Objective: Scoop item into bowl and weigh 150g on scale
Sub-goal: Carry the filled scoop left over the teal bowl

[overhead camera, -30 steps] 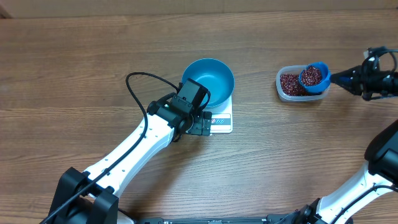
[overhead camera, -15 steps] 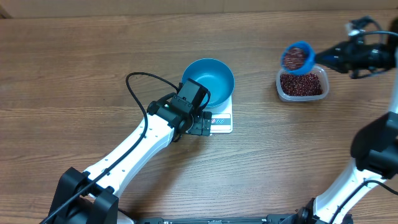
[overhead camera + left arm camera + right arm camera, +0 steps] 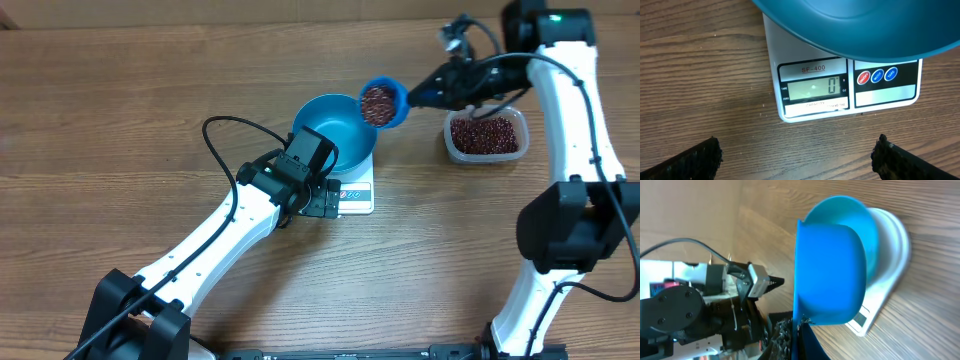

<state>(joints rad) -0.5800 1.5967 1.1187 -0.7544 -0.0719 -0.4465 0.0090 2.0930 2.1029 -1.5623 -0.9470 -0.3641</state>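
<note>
- One scoop (image 3: 399, 98) of beans (image 3: 377, 100) has swung from one tub (image 3: 452, 145) to over one bowl (image 3: 335, 125) on one scale (image 3: 358, 195).
- Its handle sits clamped in the right gripper (image 3: 435, 92); the left gripper (image 3: 797, 160) gapes wide.

Table (image 3: 120, 100) is wood-grain, matt, with fine lines. Bowl (image 3: 335, 125) looks like smooth blue plastic with a soft sheen, same for the scoop (image 3: 830, 275). Scale (image 3: 847, 90) is smooth white plastic, tub (image 3: 450, 150) is clear plastic. Beans (image 3: 487, 133) are a bit shiny. Left gripper (image 3: 797, 162) pads (image 3: 695, 160) look black and rough.
</note>
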